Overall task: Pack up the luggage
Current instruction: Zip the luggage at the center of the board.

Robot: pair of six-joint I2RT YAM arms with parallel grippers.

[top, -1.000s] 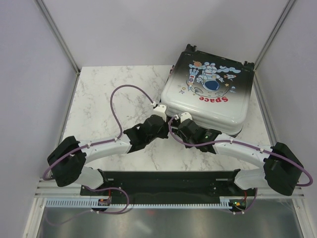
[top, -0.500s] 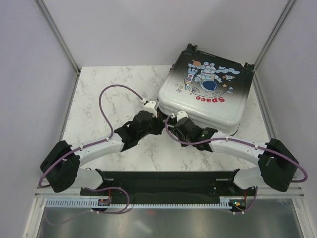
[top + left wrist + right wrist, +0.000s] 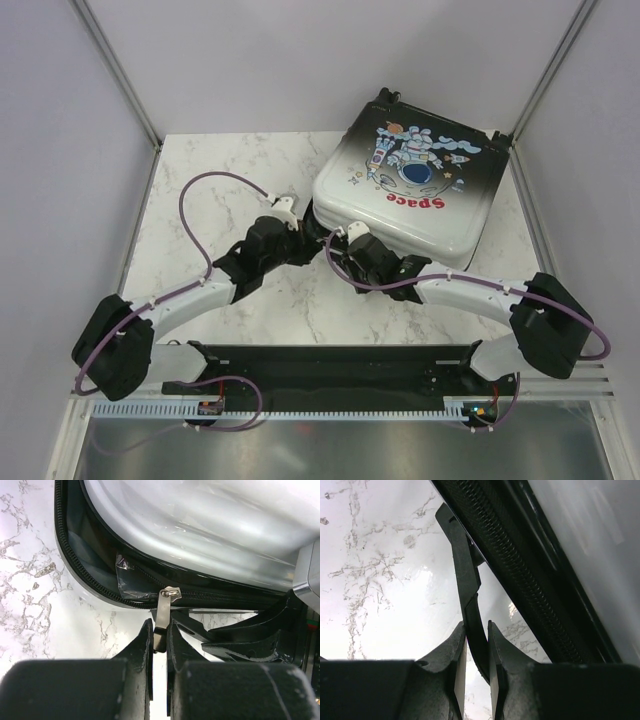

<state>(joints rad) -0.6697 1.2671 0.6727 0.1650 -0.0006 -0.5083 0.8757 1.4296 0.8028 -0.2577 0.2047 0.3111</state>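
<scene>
The suitcase lies lid-up on the marble surface, upper right of the overhead frame. I judge the packing itself done and the zipping only partly done, since a dark gap seems to remain left of the slider. My left pincer is almost fully closed, nipping the silver zipper pull at the case's near-left corner. Just right of it, my right pincer is narrowed onto a thin black tab beside the zipper teeth.
</scene>
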